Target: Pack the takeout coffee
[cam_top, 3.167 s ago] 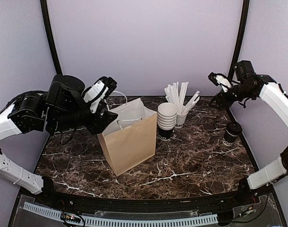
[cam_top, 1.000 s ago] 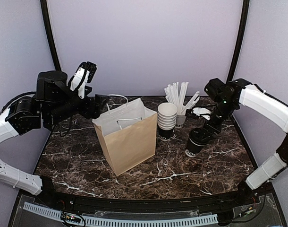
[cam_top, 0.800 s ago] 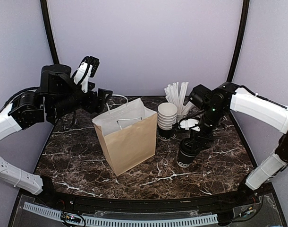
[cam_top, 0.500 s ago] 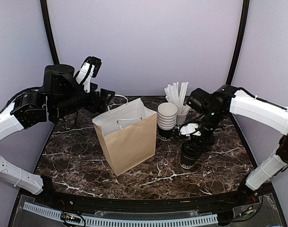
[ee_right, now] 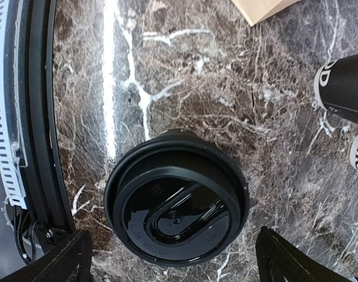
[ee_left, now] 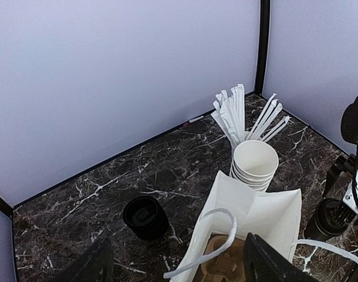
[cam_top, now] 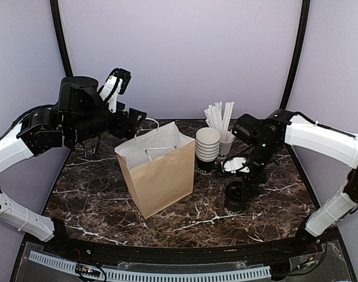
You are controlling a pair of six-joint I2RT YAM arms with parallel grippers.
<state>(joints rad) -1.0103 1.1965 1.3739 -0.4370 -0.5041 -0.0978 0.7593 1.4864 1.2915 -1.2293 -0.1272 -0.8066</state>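
Two arms shared the marble table [cam_top: 255, 217]. The paper bag [cam_top: 158, 176] stood open, with my left gripper [ee_left: 176, 267] spread and empty over its mouth. My right gripper [ee_right: 174, 234] straddled the takeout coffee [cam_top: 235, 198] with jaws wide, the cup upright on the table right of the bag. By my judgement the next move called for a firm grasp, then a lift into the bag.

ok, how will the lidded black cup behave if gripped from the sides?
The takeout coffee looks like paper, so its wall probably dents under a hard squeeze; the plastic lid should be stiffer. Upright on the smooth marble table, it may tip if nudged high. The lid hides its fill: weight unclear.
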